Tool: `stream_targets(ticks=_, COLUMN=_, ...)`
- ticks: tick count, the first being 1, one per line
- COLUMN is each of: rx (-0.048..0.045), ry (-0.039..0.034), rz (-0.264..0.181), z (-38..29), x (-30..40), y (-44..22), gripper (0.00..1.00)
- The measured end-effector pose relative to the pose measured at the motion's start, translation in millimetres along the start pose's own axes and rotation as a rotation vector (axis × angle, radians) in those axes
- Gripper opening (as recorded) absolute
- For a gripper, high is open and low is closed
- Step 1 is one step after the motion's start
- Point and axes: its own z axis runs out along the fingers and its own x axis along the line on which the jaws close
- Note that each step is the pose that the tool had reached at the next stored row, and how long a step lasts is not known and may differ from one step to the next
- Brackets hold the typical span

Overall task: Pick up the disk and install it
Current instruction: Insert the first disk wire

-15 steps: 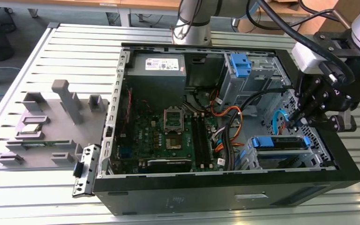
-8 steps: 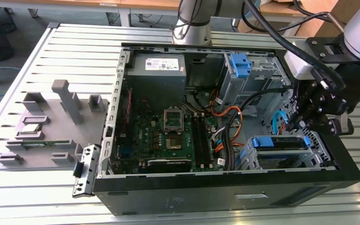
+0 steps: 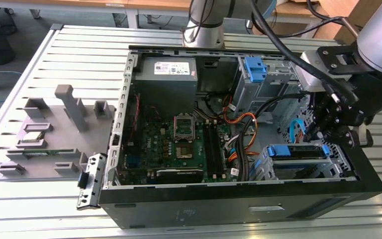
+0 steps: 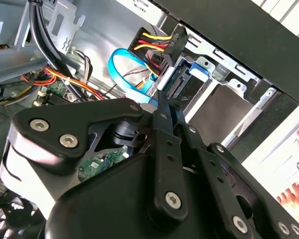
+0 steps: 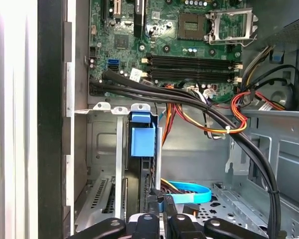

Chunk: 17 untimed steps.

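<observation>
A ribbed metal table point(image 3: 78, 42) carries a black sheet-steel case point(image 3: 244, 211), its green motherboard point(image 3: 177, 144) bare. Right of that, the flat, blue-railed disk point(image 3: 296, 152) stands edge-up in the grey metal drive cage point(image 3: 310, 172). The black tool point(image 3: 318, 137) hangs close over it; whether it pinches the disk I cannot tell.

Blue-railed disk point(image 5: 142, 142) stands edgewise inside drive cage point(image 5: 102, 149).

Blue-railed disk point(image 5: 142, 144) edge-on in drive cage point(image 5: 102, 149), end effector point(image 5: 159, 216) just beside
</observation>
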Motion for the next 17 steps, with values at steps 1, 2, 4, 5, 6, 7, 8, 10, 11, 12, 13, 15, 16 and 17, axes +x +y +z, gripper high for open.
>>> stream_targets(ticks=1, rx=0.0052, ry=0.0001, rz=-0.001, z=0.5, x=0.4, y=0.8, gripper=0.16)
stream_targets(ticks=2, rx=0.009, ry=0.0, rz=-0.002, z=1.1, x=0.8, y=1.7, gripper=0.16)
stream_targets(ticks=4, rx=0.015, ry=0.0001, rz=-0.004, z=2.3, x=1.7, y=3.8, gripper=0.16)
stream_targets(ticks=5, rx=0.0179, ry=0.0002, rz=-0.005, z=2.9, x=2.1, y=4.8, gripper=0.16)
stream_targets(ticks=6, rx=0.0213, ry=0.0002, rz=-0.006, z=3.5, x=2.5, y=5.8, gripper=0.16)
stream_targets(ticks=7, rx=0.0253, ry=0.0002, rz=-0.007, z=4.1, x=2.9, y=6.8, gripper=0.16)
stream_targets(ticks=8, rx=0.0291, ry=0.0004, rz=-0.008, z=4.6, x=3.3, y=7.7, gripper=0.16)
stream_targets(ticks=10, rx=0.0378, ry=0.0004, rz=-0.01, z=5.7, x=3.8, y=9.4, gripper=0.16)
stream_targets(ticks=11, rx=0.0425, ry=0.0005, rz=-0.011, z=6.2, x=4.1, y=10.2, gripper=0.16)
stream_targets(ticks=12, rx=0.0475, ry=0.0005, rz=-0.012, z=6.6, x=4.4, y=10.9, gripper=0.16)
stream_targets(ticks=13, rx=0.0525, ry=0.0006, rz=-0.013, z=7.1, x=4.6, y=11.7, gripper=0.16)
stream_targets(ticks=15, rx=0.061, ry=0.0007, rz=-0.015, z=8.0, x=5.3, y=13.6, gripper=0.16)
stream_targets(ticks=16, rx=0.0638, ry=0.0009, rz=-0.016, z=8.4, x=5.6, y=14.5, gripper=0.16)
stream_targets(ticks=17, rx=0.0667, ry=0.0007, rz=-0.017, z=9.0, x=5.8, y=15.4, gripper=0.16)
